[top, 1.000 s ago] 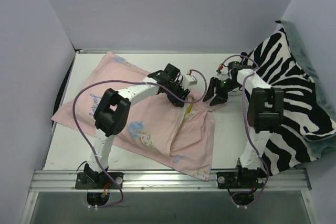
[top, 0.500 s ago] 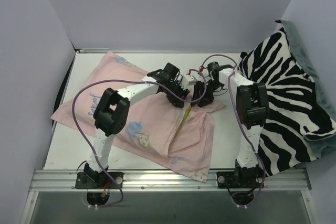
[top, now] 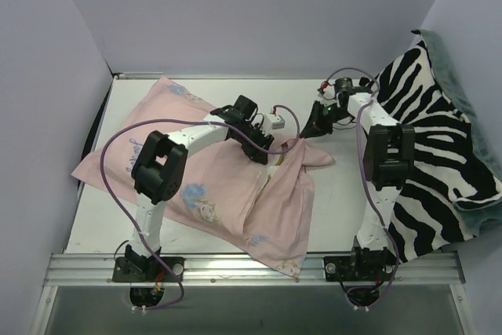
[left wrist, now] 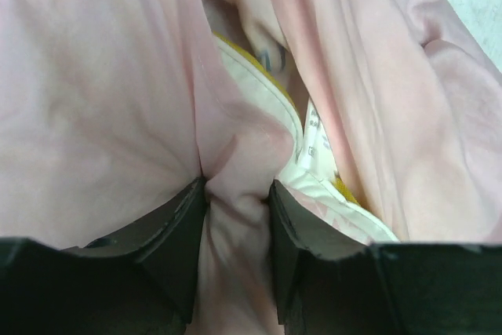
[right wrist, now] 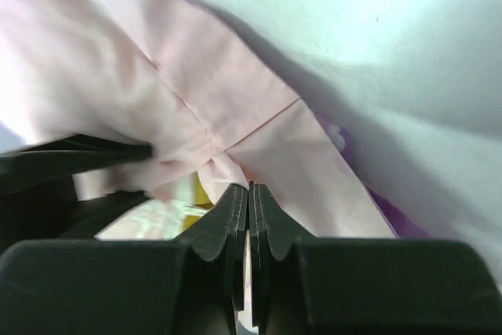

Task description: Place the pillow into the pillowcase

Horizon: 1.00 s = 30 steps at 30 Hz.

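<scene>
The pillow (left wrist: 314, 182) lies mostly inside the pillowcase (top: 227, 178) on the table (top: 345, 194), with its yellow-banded edge exposed at the opening. A hem fold is pinched by the left fingers (left wrist: 176, 233). The right fingers (right wrist: 223, 221) are pressed together, apparently on the far hem. Both hems should be kept taut and drawn over that edge.

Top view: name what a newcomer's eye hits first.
The pale pink pillowcase sprawls across the left and centre of the table, with the left gripper and right gripper both pinching its fabric. A bold zebra-striped blanket is heaped at the right. The pillow shows a white, yellow-trimmed edge in the opening.
</scene>
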Motion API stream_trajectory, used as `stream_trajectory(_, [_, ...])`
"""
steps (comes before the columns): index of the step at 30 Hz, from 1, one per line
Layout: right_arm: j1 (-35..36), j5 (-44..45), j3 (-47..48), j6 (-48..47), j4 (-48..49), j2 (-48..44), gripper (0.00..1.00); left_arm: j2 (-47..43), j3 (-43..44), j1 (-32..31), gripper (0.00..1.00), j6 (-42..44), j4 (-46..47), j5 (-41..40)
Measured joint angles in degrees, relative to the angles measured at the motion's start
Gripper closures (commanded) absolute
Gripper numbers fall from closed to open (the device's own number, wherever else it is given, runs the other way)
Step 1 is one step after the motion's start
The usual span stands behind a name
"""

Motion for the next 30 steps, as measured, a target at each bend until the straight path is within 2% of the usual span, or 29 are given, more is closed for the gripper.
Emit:
stream_trajectory(5, [-2.4,-10.7,1.8,7.3,4.9,-0.7,1.0,-0.3,-0.5,0.2,0.56,1.0,0.9,0.9])
stream_trajectory(8, [0.8,-14.8,0.0,9.7,8.7,-1.8,1.0,0.0,0.5,0.3,0.56,-0.5,0.2,1.6])
stream_trajectory(12, [6.6,-18.4,-3.6,10.5,10.6,-4.3,1.0,2.1,4.7,1.2,0.57,-7.9,0.3,3.4])
stream_trajectory(15, [7.7,-18.6,-3.6,10.0,11.1,-4.7,1.0,4.4,9.4,2.6,0.5,-13.1,0.2,3.8])
stream_trajectory(16, [7.0,-18.7,-3.1,9.7,10.6,-4.6,1.0,5.2,11.3,3.2,0.38,-14.6,1.2,3.5])
stream_trajectory(20, [3.6,-16.9,6.4,7.4,7.0,-1.0,1.0,5.5,14.7,5.7,0.18,-17.9,5.9,2.7])
stream_trajectory(25, [2.2,-14.7,13.4,6.4,7.2,2.4,1.0,-0.2,11.0,11.3,0.14,-18.3,6.6,2.5])
stream_trajectory(30, [4.0,-14.1,14.8,7.1,7.3,3.1,1.0,-14.2,0.5,17.6,0.14,-10.8,0.9,2.5])
